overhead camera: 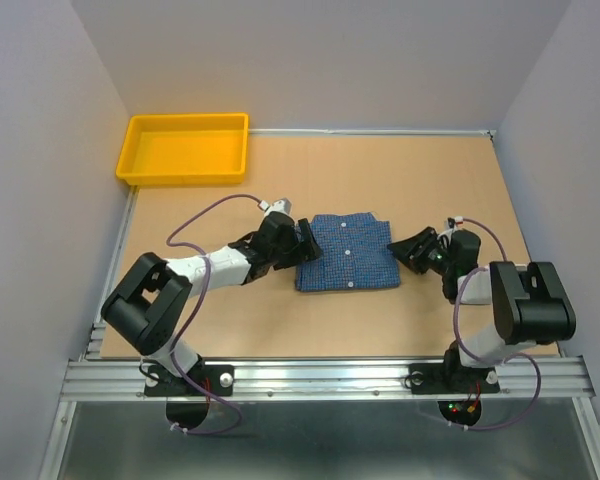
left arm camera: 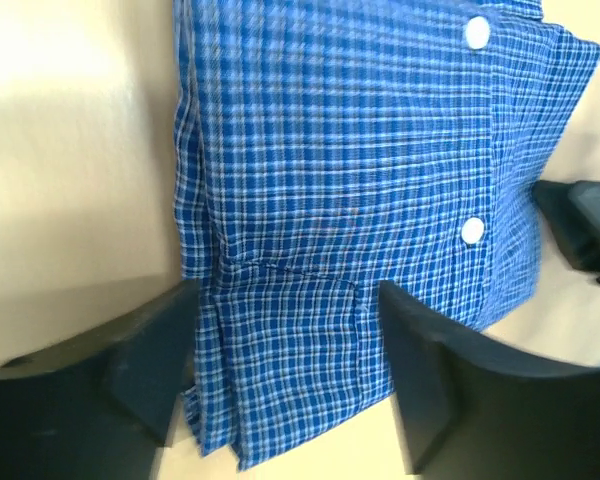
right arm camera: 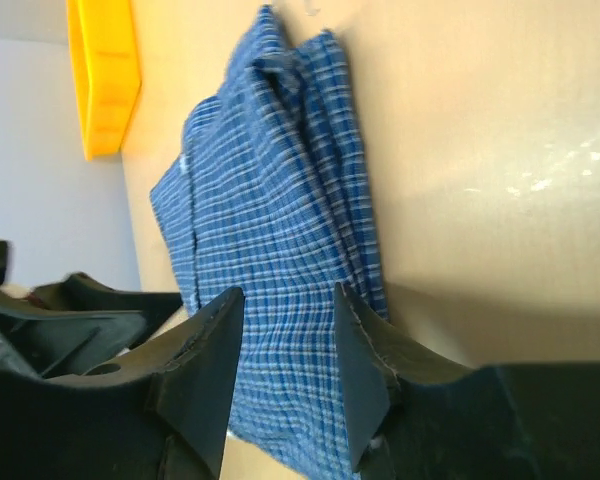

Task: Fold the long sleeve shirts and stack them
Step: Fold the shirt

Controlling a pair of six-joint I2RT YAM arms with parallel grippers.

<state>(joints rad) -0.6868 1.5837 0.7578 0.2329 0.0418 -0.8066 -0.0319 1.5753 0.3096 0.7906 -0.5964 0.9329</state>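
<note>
Folded shirt (overhead camera: 345, 252) lay mid-way across the table (overhead camera: 310, 330), a gripper at each side edge.
The left gripper (overhead camera: 306, 243) was open astride the left edge, the right gripper (overhead camera: 407, 248) open just beside the right; best pinch all layers evenly before lifting.

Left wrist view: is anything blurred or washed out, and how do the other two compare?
Left wrist: the shirt weave is sharp, the left gripper soft-edged up close, the table washed out pale. Right wrist: speckled glare on the table, the right gripper fairly sharp in the foreground. Top external: even light, no glare, everything in focus.
</note>
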